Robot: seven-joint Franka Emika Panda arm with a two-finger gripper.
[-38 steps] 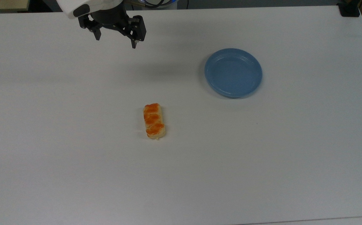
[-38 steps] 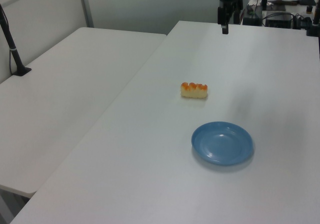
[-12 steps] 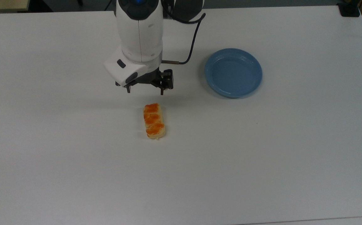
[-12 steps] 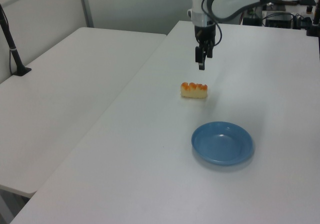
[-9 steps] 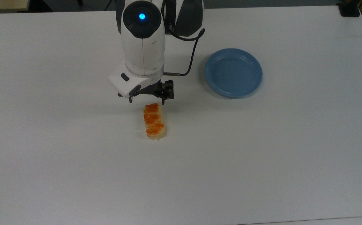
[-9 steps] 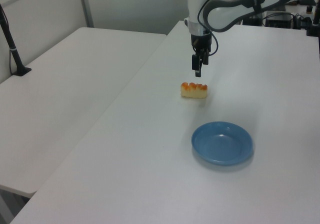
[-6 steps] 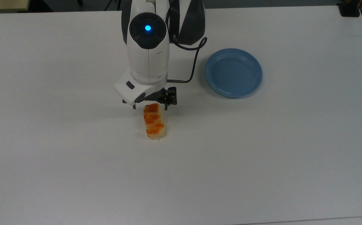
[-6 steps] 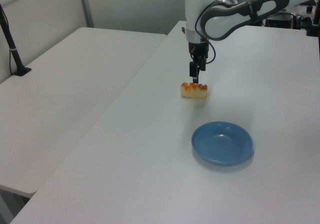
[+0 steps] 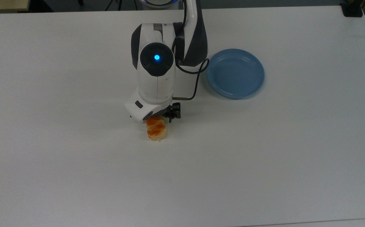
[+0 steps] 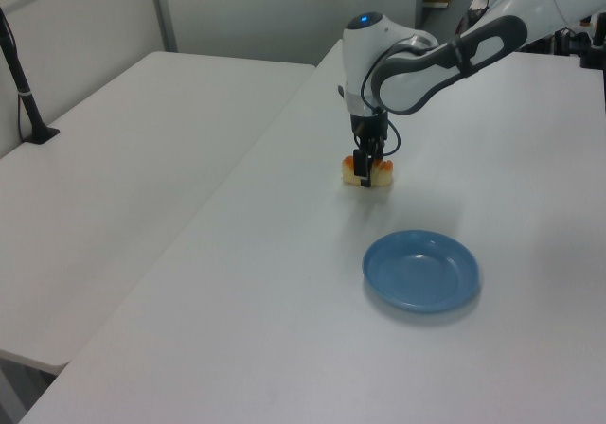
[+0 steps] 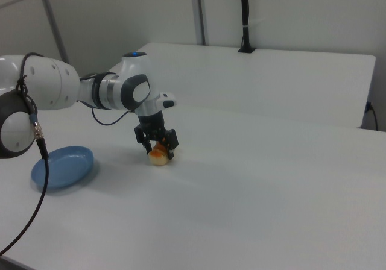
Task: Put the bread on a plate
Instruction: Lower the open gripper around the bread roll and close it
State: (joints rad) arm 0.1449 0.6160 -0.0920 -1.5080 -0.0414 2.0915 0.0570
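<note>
The bread (image 9: pixel 157 130) lies on the white table, its orange-brown top partly covered by my hand in the top view. My gripper (image 9: pixel 155 120) is down over the loaf's middle, open, with one finger on each long side. In the right view the gripper (image 11: pixel 158 147) straddles the bread (image 11: pixel 158 156), which still rests on the table. In the left view the gripper (image 10: pixel 365 169) stands in front of the bread (image 10: pixel 383 171). The blue plate (image 9: pixel 212 75) sits apart, toward the top view's right, with nothing on it; it is also the blue plate (image 10: pixel 421 307) and the plate (image 11: pixel 37 173).
A black cable loops from my wrist near the plate's rim in the top view. A black post (image 10: pixel 24 88) stands on the neighbouring table at the left view's left. A black clamp (image 9: pixel 352 9) sits at the table's far right corner.
My gripper has travelled from the table's far edge toward the bread and come down over it. Its fingers now stand either side of the loaf. Bread and plate have not moved.
</note>
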